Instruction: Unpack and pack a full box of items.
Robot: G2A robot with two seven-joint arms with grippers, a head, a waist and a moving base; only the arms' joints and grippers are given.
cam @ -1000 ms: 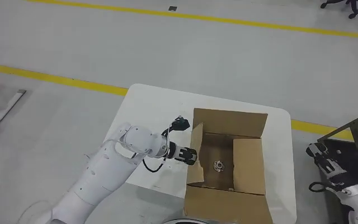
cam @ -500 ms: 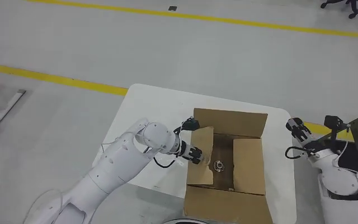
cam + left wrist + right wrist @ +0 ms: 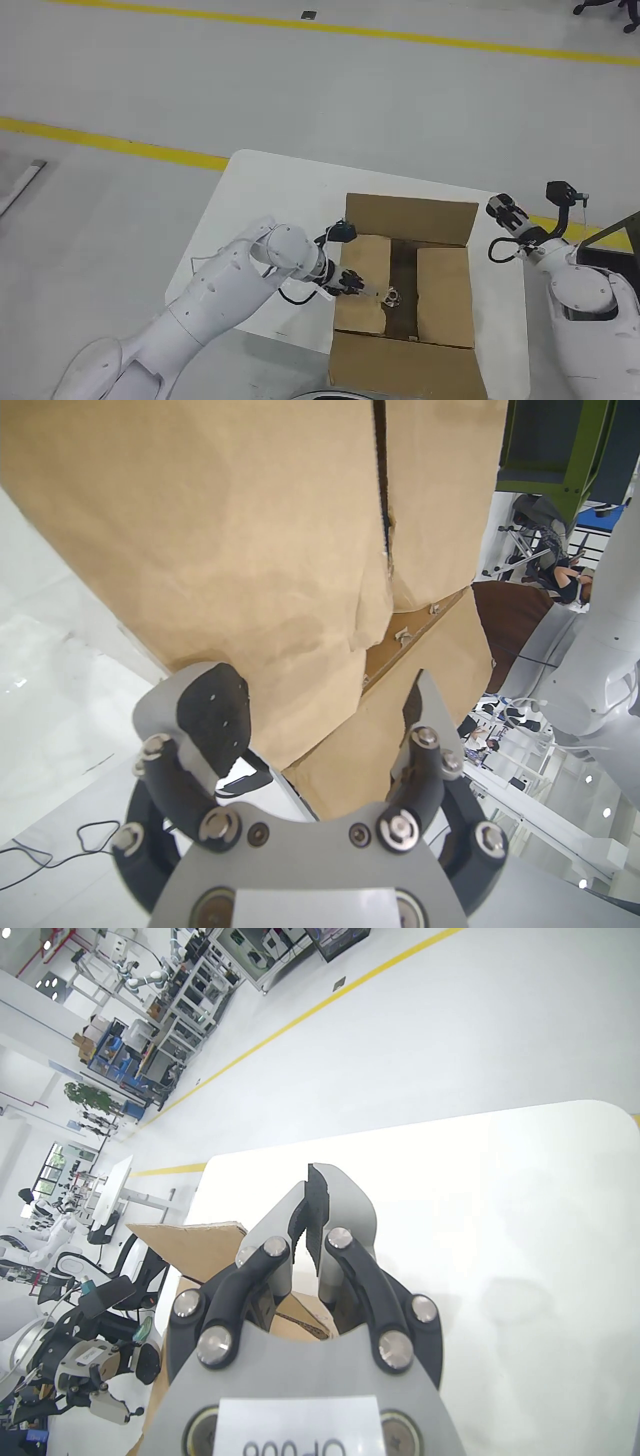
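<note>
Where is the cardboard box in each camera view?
Top view: cardboard box on the near right part of the white table, flaps partly folded.
Left wrist view: cardboard box just beyond the left gripper.
Right wrist view: cardboard box behind the right gripper, partly hidden.
Shared landmark: the white table.

White surface with rounded corners, standing on a pale grey floor. Two yellow lines cross the floor from left to right: the nearer line meets the surface's far side, and the farther line lies well beyond it. A small dark square sits just past the farther line. A dark frame stands at the right, near the surface. Background of the hall: shelving racks, a potted plant and a second white table. A thin black cable lies on the floor.
</note>
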